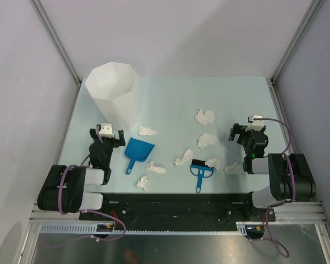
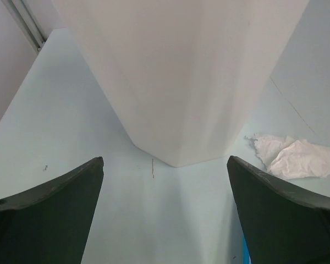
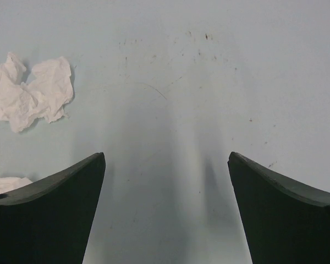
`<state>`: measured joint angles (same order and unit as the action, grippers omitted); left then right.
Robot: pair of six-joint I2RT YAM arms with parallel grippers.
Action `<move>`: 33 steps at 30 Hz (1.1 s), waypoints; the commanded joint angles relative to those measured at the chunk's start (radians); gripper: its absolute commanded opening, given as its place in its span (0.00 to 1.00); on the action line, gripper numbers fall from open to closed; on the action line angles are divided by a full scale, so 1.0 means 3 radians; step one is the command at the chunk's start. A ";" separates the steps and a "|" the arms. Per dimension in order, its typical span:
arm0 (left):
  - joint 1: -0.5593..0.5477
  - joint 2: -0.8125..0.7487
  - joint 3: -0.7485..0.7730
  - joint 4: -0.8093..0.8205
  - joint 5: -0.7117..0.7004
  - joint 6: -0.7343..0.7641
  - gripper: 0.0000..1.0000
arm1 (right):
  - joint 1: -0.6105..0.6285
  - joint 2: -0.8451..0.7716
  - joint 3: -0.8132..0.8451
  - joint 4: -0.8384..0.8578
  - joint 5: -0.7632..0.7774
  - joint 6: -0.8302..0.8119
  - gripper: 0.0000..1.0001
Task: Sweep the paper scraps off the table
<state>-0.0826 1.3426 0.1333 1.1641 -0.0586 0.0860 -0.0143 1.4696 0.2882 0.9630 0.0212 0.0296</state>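
Note:
Several crumpled white paper scraps lie across the middle of the pale green table (image 1: 170,99), among them one (image 1: 204,116) at the back right, one (image 1: 207,139) nearer, one (image 1: 147,131) beside the bin, and one (image 1: 142,182) by the front rail. My left gripper (image 1: 106,135) (image 2: 165,162) stands open over bare table, facing the bin's base, with a scrap (image 2: 294,157) off to its right. Over bare table at the right, my right gripper (image 1: 247,131) (image 3: 166,159) is also open, and a scrap (image 3: 30,93) lies ahead to its left.
A tall white faceted bin (image 1: 111,93) (image 2: 181,71) stands at the back left, close ahead of the left gripper. A blue dustpan (image 1: 138,149) lies right of that gripper. A blue hand brush (image 1: 201,170) lies near the front, among scraps. Grey walls enclose the table.

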 commanded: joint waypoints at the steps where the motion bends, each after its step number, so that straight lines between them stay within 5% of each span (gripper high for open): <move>1: 0.0020 -0.0006 0.0092 0.0118 -0.0071 -0.0098 1.00 | 0.0012 0.0005 0.0077 0.0108 0.0067 -0.0012 1.00; 6: 0.0020 -0.0016 0.0092 0.0118 -0.0071 -0.0098 1.00 | 0.0189 -0.0408 0.0179 -0.0223 0.0536 -0.0001 1.00; 9: 0.0020 -0.0062 0.0108 0.0123 -0.0055 -0.0082 1.00 | 0.0278 -0.0801 0.0439 -0.1111 0.0636 0.0344 1.00; 12: 0.0025 -0.0394 0.0281 -0.0639 -0.0030 -0.0082 1.00 | 0.0349 -0.1220 0.0695 -0.1838 0.0355 0.0642 0.89; 15: 0.0020 -0.0920 0.0445 -0.1281 0.0404 0.0198 1.00 | 0.0732 -0.1538 0.0976 -0.2651 0.0618 0.0827 0.84; 21: 0.0020 -0.1397 0.1099 -0.3629 0.0970 0.0592 1.00 | 0.1882 -0.1652 0.1488 -0.4587 0.1299 0.1378 0.79; 24: 0.0020 -0.1575 0.1401 -0.4348 0.1258 0.0639 0.99 | 0.2485 -0.1514 0.1570 -0.5217 0.1422 0.1920 0.77; 30: 0.0015 -0.1617 0.1667 -0.4928 0.1545 0.0624 0.98 | 0.3406 -0.1064 0.1591 -0.5553 0.1367 0.2254 0.75; 33: 0.0015 -0.1592 0.1759 -0.5046 0.1545 0.0628 0.98 | 0.3255 -0.0834 0.1586 -0.5592 0.1136 0.2360 0.71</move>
<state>-0.0826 0.8642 0.5999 -0.1925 0.3344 0.2478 0.9928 1.1645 0.7334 -0.6174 0.3874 0.6403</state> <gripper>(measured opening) 0.982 0.751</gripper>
